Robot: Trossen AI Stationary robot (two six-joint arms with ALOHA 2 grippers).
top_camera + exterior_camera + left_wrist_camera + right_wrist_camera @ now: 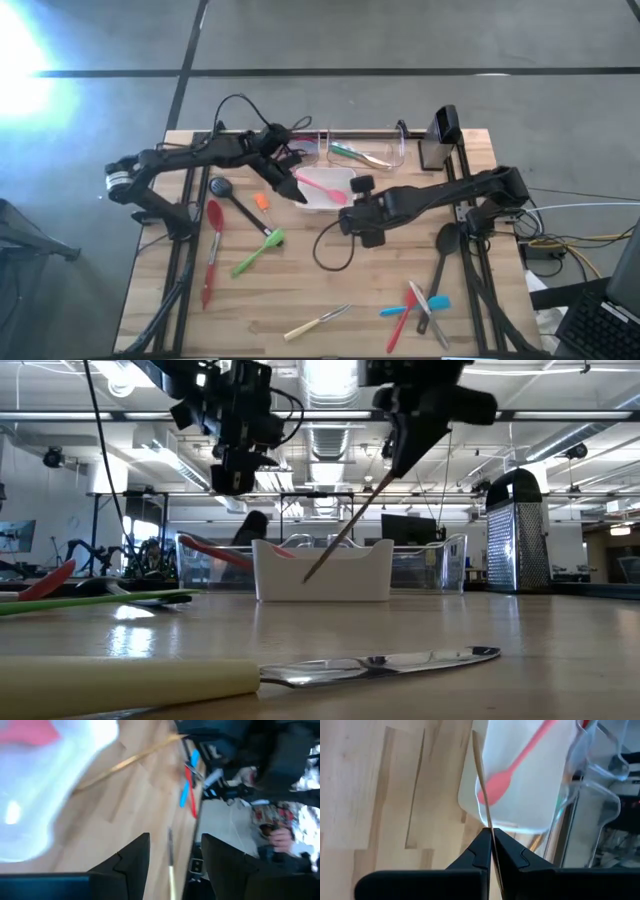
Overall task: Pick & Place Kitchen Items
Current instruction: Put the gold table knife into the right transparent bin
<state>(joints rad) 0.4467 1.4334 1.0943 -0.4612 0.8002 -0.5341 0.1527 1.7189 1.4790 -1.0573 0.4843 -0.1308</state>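
A white rectangular dish (322, 200) stands mid-table, and a pink spoon (335, 190) lies inside it. My left gripper (295, 188) hangs open above the dish's left end, with nothing between its fingers (132, 865). My right gripper (347, 220) is above the table just right of the dish, shut on a thin wooden stick (345, 535). Other kitchen items lie flat on the table: a red spatula (212, 250), a black ladle (235, 200), a green spatula (258, 253) and a cream-handled knife (318, 320). My right gripper pinches the wooden stick near its upper end (489, 822) between its two fingertips, slanting down from above. The stick runs on along the fingers and slopes down toward the dish. Its free end (307, 576) is low by the dish; whether it touches, I cannot tell.
A clear bin (360, 150) with a green utensil stands behind the dish, with a metal grater (515, 530) at the far right. Blue, red and grey utensils (415, 305) and a black spoon (442, 250) lie near right. A black cable loop (335, 245) hangs under my right arm.
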